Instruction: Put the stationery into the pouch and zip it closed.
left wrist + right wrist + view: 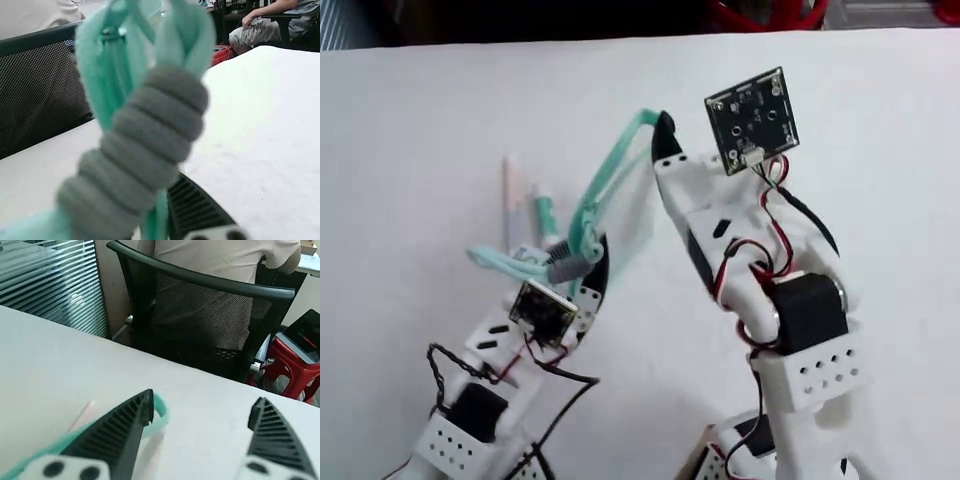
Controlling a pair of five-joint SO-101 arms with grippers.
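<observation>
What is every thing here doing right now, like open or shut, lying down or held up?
pouch: held up off the table, mouth looks unzipped.
left gripper: shut on the pouch's teal edge.
right gripper: open, one finger beside the teal edge.
white pen: lying flat on the table, outside the pouch.
teal pen: lying flat next to the white pen.

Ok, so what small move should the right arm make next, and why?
Probably shut the right gripper on the pouch at its teal rim. Its jaws stand open with the rim against one finger, the left gripper holds the pouch's other end, and the pens lie on the table beside it.
</observation>
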